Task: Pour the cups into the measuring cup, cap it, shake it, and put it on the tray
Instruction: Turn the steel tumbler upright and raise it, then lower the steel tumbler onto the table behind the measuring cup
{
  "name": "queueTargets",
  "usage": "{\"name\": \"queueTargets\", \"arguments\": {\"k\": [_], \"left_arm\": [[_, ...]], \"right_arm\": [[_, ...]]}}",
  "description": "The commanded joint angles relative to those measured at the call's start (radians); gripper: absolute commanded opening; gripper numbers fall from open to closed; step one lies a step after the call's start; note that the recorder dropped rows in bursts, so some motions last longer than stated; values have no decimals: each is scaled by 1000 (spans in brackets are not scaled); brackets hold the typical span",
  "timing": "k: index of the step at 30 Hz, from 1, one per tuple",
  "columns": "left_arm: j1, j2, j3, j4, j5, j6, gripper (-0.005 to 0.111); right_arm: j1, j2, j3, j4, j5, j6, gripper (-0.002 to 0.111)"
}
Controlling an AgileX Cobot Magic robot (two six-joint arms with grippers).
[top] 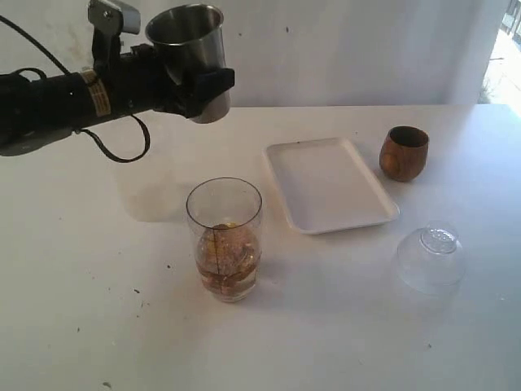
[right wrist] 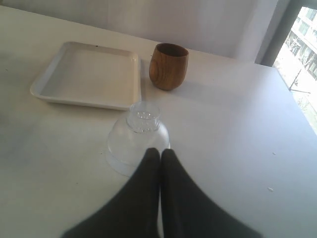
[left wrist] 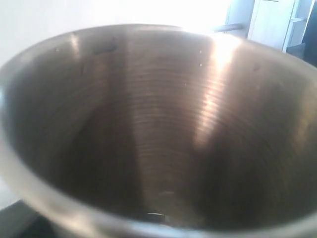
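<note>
White tabletop (top: 81,326) bears measuring cup (top: 225,240) holding brownish contents.

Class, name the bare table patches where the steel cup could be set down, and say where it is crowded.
Bare: the wide front strip of table in front of the measuring cup and lid. Crowded: tray, wooden cup and lid sit close together.

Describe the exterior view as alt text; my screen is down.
The left jaws hold the steel tumbler aloft, mouth up, beyond the measuring cup, which holds brownish contents. Right of it sit the white tray, wooden cup and clear domed lid.
</note>
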Motion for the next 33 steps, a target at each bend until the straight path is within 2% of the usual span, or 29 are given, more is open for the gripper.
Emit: {"name": "queueTargets", "arguments": {"k": [1,9,23,28,33], "left_arm": [[-15,10,-8,46,32,-44,0],[-15,106,-8,52,2,-46,0],[-17,161,-8,10,-22,-8,0],[-50,198,-8,-27,-41,102,0],[-52,198,-8,-56,-36,107,0]], "right_arm": [[-7,-5,7,0,-9,-5,0],[-7,-5,7,0,-9,21,0],[-7,-5,7,0,-9,20,0],[-7,-5,7,0,-9,20,0],[-7,-5,7,0,-9,20,0]]}}
